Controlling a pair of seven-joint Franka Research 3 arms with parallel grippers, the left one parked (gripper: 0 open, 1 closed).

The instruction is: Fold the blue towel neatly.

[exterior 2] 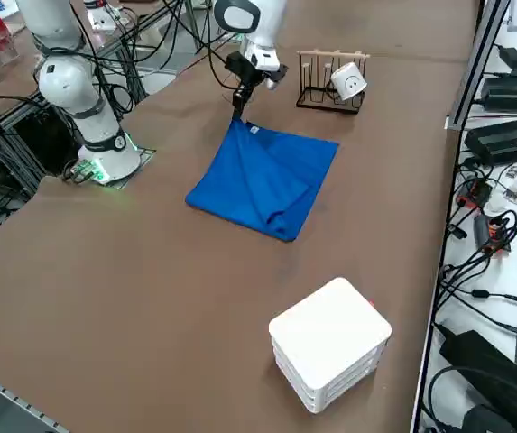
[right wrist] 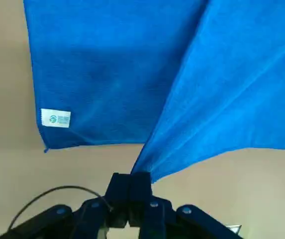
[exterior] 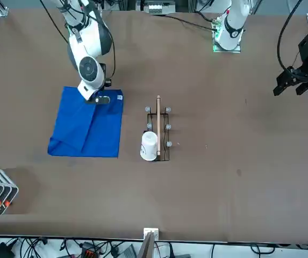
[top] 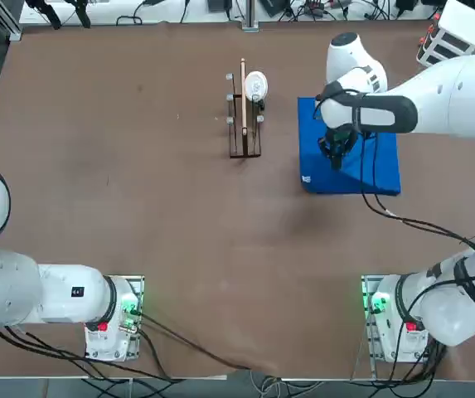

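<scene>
The blue towel lies on the brown table, partly doubled over, with a rumpled corner on its far side. Its small white tag shows at one flat corner. My right gripper is shut on an edge of the towel, and a fold of cloth rises from the flat layer up to the fingertips. From the right side, the gripper hangs just over the towel's edge nearest the rack. In the front view, the gripper sits over the towel's edge nearest my arms.
A small wooden rack with a white mug on it stands just left of the towel. A white stacked box sits at the table's far right corner. Cables trail from the right arm across the table.
</scene>
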